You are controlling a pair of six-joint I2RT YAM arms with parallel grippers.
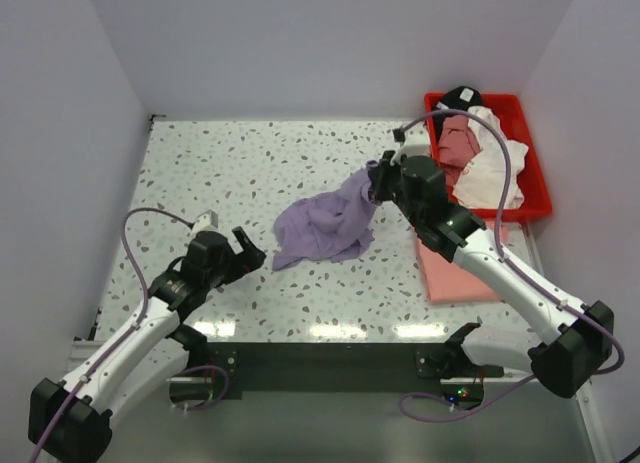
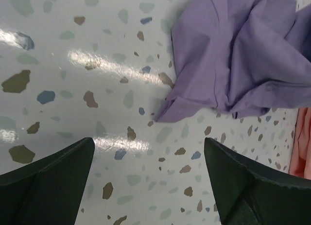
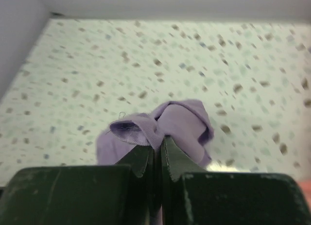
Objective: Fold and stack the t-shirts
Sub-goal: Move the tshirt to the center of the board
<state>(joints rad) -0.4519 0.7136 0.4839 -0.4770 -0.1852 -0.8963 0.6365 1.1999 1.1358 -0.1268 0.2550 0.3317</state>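
Note:
A crumpled lavender-purple t-shirt [image 1: 325, 223] lies at the table's middle; it also shows in the left wrist view [image 2: 243, 60]. My right gripper [image 1: 378, 183] is shut on its upper right edge and lifts that part; the pinched cloth [image 3: 165, 123] bunches above the closed fingers. My left gripper [image 1: 250, 251] is open and empty, low over the table left of the shirt, with the fingers [image 2: 53, 176] wide apart. A salmon-pink shirt [image 1: 455, 268] lies flat under my right arm. Dusty-rose [image 1: 458, 143], white [image 1: 492, 173] and black [image 1: 462, 96] shirts sit in the bin.
A red plastic bin [image 1: 535, 183] stands at the back right against the wall. White walls close the table on the left, back and right. The speckled tabletop [image 1: 230, 173] extends to the back left.

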